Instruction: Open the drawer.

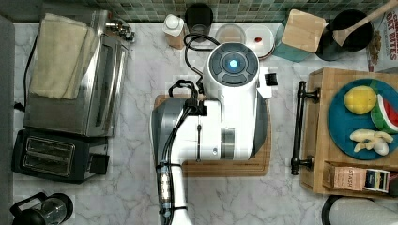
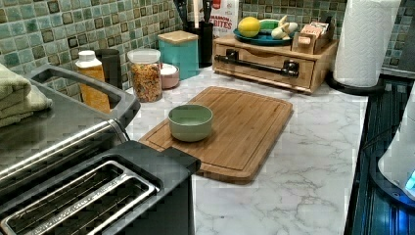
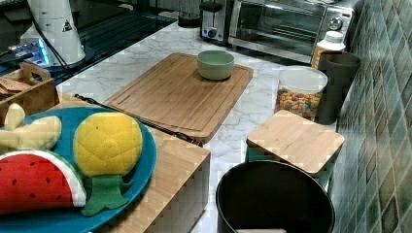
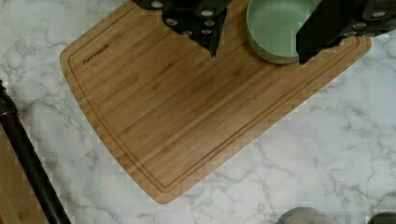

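The drawer (image 2: pixel 306 73) is a light-wood front in a small box at the back of the counter in the left view, and it looks shut. Its long black bar handle (image 2: pixel 259 62) runs across the front. In the top view the handle (image 1: pixel 296 126) lies at the right, beside the drawer box (image 1: pixel 310 140). My arm (image 1: pixel 232 108) hangs over the middle of the counter, to the top view's left of the handle. In the wrist view my gripper (image 4: pixel 258 57) is open and holds nothing, above the board. The handle (image 4: pixel 25 161) is off to one side, well apart from the fingers (image 4: pixel 210 32).
A bamboo cutting board (image 2: pixel 235 127) carries a green bowl (image 2: pixel 191 122). A blue plate (image 1: pixel 345 122) of toy food and a tea box (image 1: pixel 356 178) sit on the drawer box. A toaster oven (image 1: pixel 75 79), toaster (image 1: pixel 51 157), jars (image 2: pixel 145 73) and paper towel roll (image 2: pixel 364 39) line the edges.
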Robot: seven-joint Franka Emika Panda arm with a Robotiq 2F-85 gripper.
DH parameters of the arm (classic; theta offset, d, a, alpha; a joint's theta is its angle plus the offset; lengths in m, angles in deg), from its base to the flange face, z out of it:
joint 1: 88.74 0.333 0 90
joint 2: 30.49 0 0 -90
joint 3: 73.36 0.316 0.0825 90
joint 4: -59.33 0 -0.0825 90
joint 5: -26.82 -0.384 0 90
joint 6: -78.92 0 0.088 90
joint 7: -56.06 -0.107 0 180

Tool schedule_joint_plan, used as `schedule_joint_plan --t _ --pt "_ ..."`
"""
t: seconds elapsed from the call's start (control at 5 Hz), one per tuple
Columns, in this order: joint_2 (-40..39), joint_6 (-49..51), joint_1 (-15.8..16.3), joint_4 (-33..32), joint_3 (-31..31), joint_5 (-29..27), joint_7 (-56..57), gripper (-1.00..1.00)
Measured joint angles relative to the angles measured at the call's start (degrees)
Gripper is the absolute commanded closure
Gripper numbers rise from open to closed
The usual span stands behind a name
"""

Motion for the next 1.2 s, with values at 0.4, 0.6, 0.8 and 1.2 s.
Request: schedule_joint_plan --t 0.4,0.6,0.8,1.2 --pt "-0.5 0.22 -0.48 -0.5 -0.04 0.26 0.01 -1.0" --pt "-0.47 -3.83 -0.8 -1.85 -0.04 2.5 0.8 -1.0" --pt "-0.44 -8.25 -0.78 -4.03 -0.61 2.92 10.25 -1.0" --pt "-1.06 -14.66 -1.45 -7.61 -5.07 4.24 37.38 -1.0"
